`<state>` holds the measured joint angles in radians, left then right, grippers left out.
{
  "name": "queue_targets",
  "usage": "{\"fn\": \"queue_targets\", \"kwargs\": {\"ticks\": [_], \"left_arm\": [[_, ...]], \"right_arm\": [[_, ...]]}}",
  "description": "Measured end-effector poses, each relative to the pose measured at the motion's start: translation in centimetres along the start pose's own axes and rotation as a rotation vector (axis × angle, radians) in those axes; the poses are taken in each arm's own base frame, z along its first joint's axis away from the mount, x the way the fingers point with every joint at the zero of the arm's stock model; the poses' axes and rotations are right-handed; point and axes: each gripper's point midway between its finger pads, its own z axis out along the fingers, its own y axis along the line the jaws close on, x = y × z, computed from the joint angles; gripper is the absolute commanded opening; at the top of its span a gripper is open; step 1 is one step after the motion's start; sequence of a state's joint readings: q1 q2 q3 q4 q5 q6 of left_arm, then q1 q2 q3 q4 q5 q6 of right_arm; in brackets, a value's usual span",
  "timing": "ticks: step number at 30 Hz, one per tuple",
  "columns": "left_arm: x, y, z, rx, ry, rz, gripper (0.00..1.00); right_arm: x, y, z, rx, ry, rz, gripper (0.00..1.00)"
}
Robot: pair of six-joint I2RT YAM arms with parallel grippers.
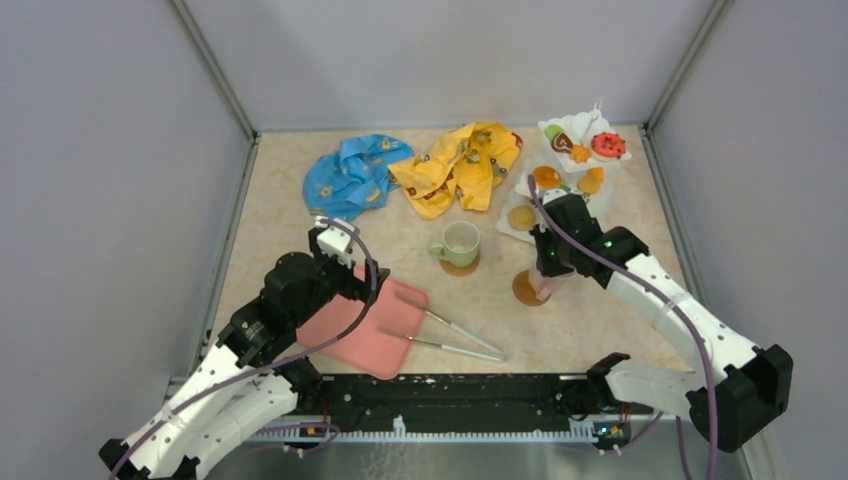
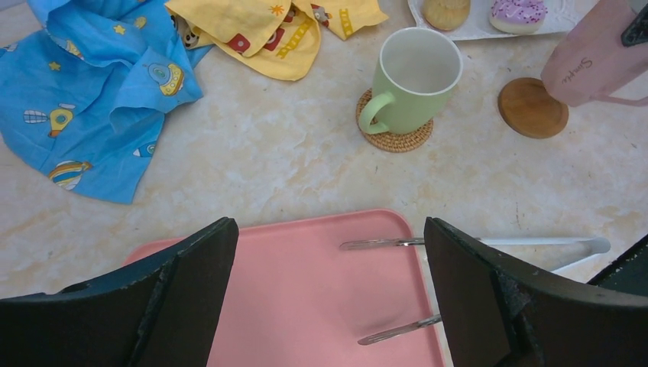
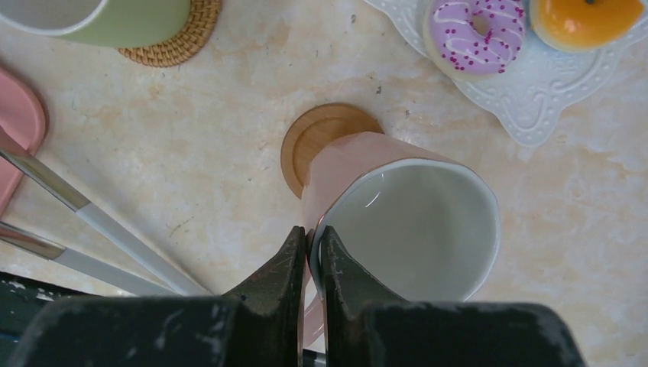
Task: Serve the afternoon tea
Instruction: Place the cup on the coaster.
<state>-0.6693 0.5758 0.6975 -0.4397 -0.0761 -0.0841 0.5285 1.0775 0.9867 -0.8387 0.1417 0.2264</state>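
Left wrist view: my left gripper (image 2: 328,226) hung over the flat pink tray (image 2: 306,290) with its jaws spread wide and nothing between them. A pair of tongs (image 2: 489,242) lay with its two tips on the tray's right part and its handle out on the table.

Beyond that, my right gripper (image 3: 311,233) was pinched tight on the rim of a pale pink mug (image 3: 359,164) with a white inside. I held the mug tilted over a round wooden coaster (image 3: 317,134). Whether its base touched the wood I could not tell.

To the left, the pale green mug (image 2: 413,76) stood upright on a woven coaster (image 2: 393,140).

Farther back, the white stand (image 3: 550,107) carried a purple-iced donut (image 3: 474,34) and an orange pastry (image 3: 584,19). Blue (image 1: 350,175) and yellow (image 1: 460,165) cloths lay crumpled by the far wall.
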Motion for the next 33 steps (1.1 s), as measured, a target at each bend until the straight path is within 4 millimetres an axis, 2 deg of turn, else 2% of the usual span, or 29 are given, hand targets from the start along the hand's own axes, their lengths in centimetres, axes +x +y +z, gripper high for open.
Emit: {"fn": "queue_targets", "kwargs": {"ticks": [6, 15, 33], "left_arm": [[-0.5, 0.6, -0.4, -0.031, -0.027, -0.003, 0.99], [-1.1, 1.3, -1.0, -0.069, -0.067, -0.007, 0.99], [-0.8, 1.3, -0.9, -0.070, -0.063, -0.006, 0.99]], "right_arm": [[1.2, 0.9, 1.1, -0.010, 0.070, -0.073, 0.00], [1.6, 2.5, 1.8, -0.021, 0.101, -0.148, 0.00], [0.8, 2.8, 2.8, -0.006, 0.077, -0.152, 0.00]]}}
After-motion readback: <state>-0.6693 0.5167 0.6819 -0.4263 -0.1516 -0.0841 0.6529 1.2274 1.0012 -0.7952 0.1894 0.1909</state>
